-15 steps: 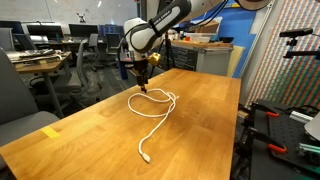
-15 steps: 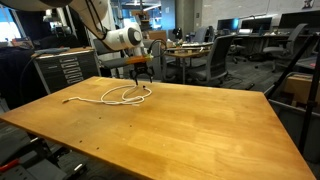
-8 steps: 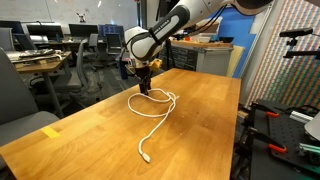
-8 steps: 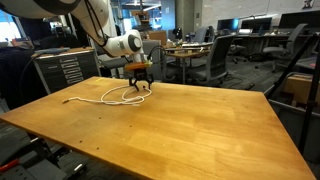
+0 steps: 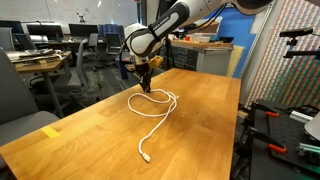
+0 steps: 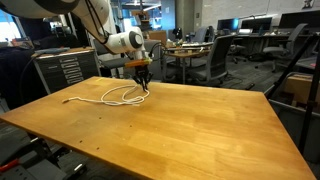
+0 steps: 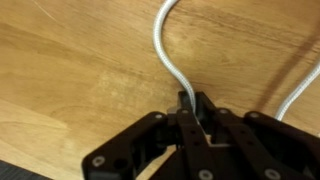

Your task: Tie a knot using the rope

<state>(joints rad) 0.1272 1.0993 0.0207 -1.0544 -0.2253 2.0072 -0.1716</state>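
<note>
The rope (image 5: pixel 152 112) is a thin white cord lying on the wooden table (image 5: pixel 90 140), with a loop near the far side and a tail running to a white tip (image 5: pixel 146 158). In an exterior view the rope (image 6: pixel 118 96) shows its loop and a tail trailing left. My gripper (image 5: pixel 144 88) is down at the loop's far end, also seen at the table surface in an exterior view, gripper (image 6: pixel 144 88). In the wrist view the gripper (image 7: pixel 196 108) is shut on the rope (image 7: pixel 163 55), which runs up from between the black fingers (image 7: pixel 186 118).
The wooden table (image 6: pixel 190 130) stretches broad around the rope. A yellow tag (image 5: pixel 50 131) lies near one edge. Office chairs (image 6: pixel 214 60) and desks stand behind the table; a metal cabinet (image 6: pixel 62 70) sits at its side.
The jaws went from open to shut around the rope at the loop's far end. The gripper dipped slightly toward the table; the rope has hardly shifted.
</note>
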